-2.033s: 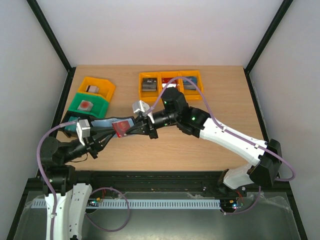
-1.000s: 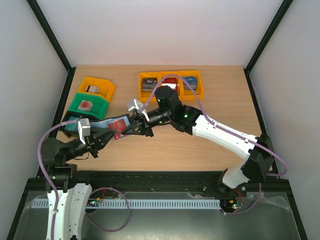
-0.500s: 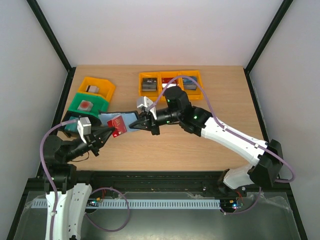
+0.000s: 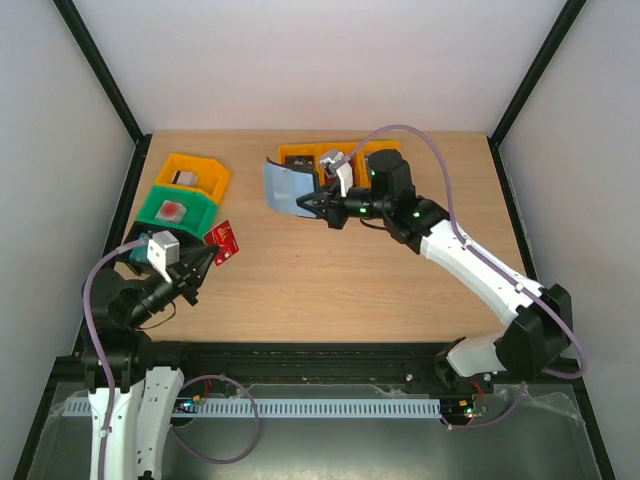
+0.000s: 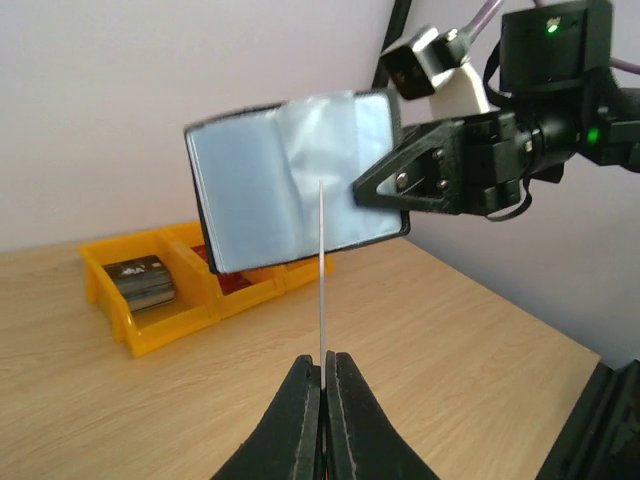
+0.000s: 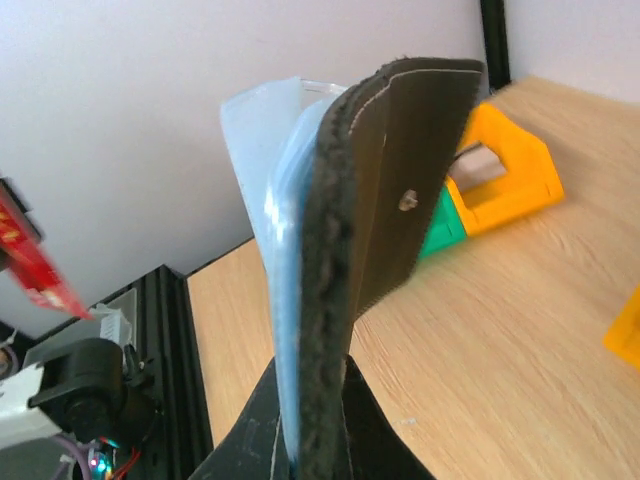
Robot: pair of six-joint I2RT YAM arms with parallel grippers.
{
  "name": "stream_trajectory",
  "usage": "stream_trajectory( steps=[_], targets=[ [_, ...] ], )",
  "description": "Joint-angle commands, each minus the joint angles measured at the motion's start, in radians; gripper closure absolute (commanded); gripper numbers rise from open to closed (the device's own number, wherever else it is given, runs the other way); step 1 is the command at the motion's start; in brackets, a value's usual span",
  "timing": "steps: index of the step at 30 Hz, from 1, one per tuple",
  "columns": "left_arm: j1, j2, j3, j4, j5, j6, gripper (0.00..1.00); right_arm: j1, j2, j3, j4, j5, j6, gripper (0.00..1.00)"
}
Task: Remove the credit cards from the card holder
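While the left fingers (image 5: 292,420) clench a red card (image 4: 222,243) near the counter's (image 4: 350,290) left edge, the right fingers (image 5: 430,175) grip the open wallet (image 4: 285,187) in front of the far-edge bins (image 4: 297,153). A second ago card and wallet met; now bare wood separates them.

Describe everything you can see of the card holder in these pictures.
The card holder is a small folding wallet, black and leather-like outside, pale grey-blue and glossy inside. It is spread open, held upright in the air over the far part of the table, inside facing left. A small stud shows on its black flap. Only the right gripper touches it, pinching one edge.
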State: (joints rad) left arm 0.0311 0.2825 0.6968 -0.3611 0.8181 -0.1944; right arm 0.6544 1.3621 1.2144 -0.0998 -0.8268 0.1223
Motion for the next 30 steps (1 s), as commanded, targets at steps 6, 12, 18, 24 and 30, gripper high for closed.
stream_trajectory(
  steps=[6,12,18,24,30],
  targets=[
    [0.003,-0.006,-0.045,0.117,0.050,-0.139,0.98,0.005,0.199,-0.057,-0.063,-0.071,0.252,0.98],
    [0.007,0.002,-0.093,0.200,0.072,-0.244,0.98,0.034,0.343,-0.165,0.004,-0.150,0.285,0.98],
    [0.009,-0.006,-0.094,0.200,0.077,-0.238,0.98,0.034,0.418,-0.147,-0.140,0.080,0.228,0.63],
    [0.009,-0.010,-0.098,0.190,0.075,-0.227,0.98,0.033,0.308,-0.094,-0.299,0.614,0.203,0.21],
    [0.010,-0.010,-0.121,0.219,0.116,-0.232,0.98,0.042,0.156,-0.038,-0.345,0.787,0.137,0.23]
  ],
)
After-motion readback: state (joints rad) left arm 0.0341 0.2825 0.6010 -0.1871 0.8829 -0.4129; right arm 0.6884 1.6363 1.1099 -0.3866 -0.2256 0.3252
